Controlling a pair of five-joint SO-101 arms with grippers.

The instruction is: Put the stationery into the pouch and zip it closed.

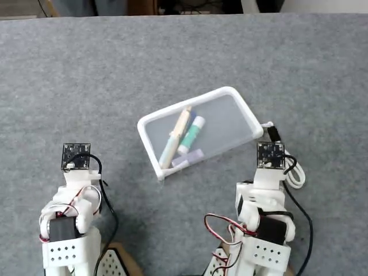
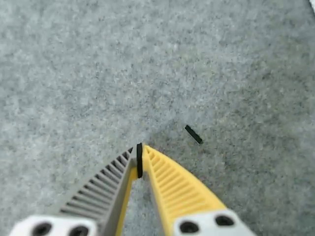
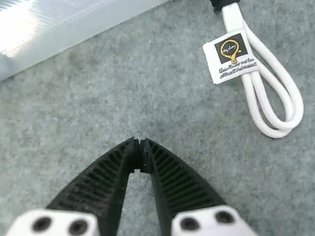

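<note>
A translucent pouch [image 1: 221, 123] with a white zipper edge lies tilted at the middle of the grey table, and its edge [image 3: 74, 24] shows in the right wrist view. Inside it lie a beige pen [image 1: 177, 138], a green-and-white glue stick [image 1: 191, 135] and a small purple item [image 1: 191, 156]. The pouch's white loop strap [image 3: 266, 93], with a label, lies on the felt beside the right arm. My right gripper [image 3: 141, 150] is shut with nothing in it, just short of the pouch's near edge. My left gripper [image 2: 139, 157] is shut and empty over bare felt, left of the pouch.
A small black sliver [image 2: 193, 134] lies on the felt just ahead of the left gripper. Both arm bases [image 1: 69, 236] stand at the near table edge. Grey felt [image 1: 86, 75] covers the whole table.
</note>
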